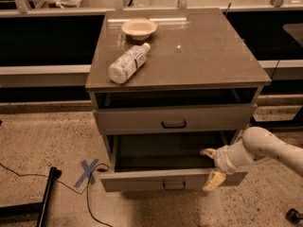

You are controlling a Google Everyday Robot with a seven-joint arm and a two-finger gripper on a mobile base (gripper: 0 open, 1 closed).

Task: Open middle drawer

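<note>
The middle drawer [142,179] is pulled well out of the grey-brown cabinet, and its dark inside shows. Its small dark loop handle [173,185] is at the middle of the flat front. My gripper [210,167] is at the right end of that front, well to the right of the handle. It is open: one cream finger [207,152] reaches over the drawer's inside, and the other [213,180] hangs in front of the front panel. The white arm comes in from the right. The top drawer [132,119] above is out only a little. The lowest drawer is hidden under the open one.
A plastic bottle [127,64] lies on the cabinet top [199,56] beside a shallow bowl [138,28]. A blue tape cross [88,171], a black cable [90,197] and a dark stand leg [46,197] are on the speckled floor to the left. Dark shelving runs behind.
</note>
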